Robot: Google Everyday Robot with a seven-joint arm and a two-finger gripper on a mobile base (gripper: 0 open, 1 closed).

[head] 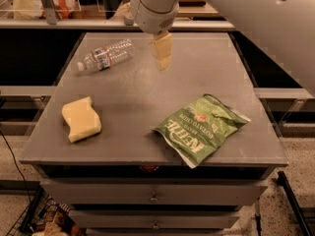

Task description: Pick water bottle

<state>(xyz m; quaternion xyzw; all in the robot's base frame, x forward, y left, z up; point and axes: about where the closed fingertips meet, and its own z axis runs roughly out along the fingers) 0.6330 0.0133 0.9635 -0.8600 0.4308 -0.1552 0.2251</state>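
Observation:
The water bottle (105, 56) lies on its side at the back left of the grey table (133, 97), white cap pointing left, its red, white and blue label band showing. My gripper (162, 63) hangs from the white arm above the back middle of the table, to the right of the bottle and apart from it. Nothing is in the gripper.
A yellow sponge (81, 119) lies at the front left. A green chip bag (203, 127) lies at the front right, near the table's edge. Drawers (154, 197) sit below the tabletop. Shelving with bags (29, 1) stands behind.

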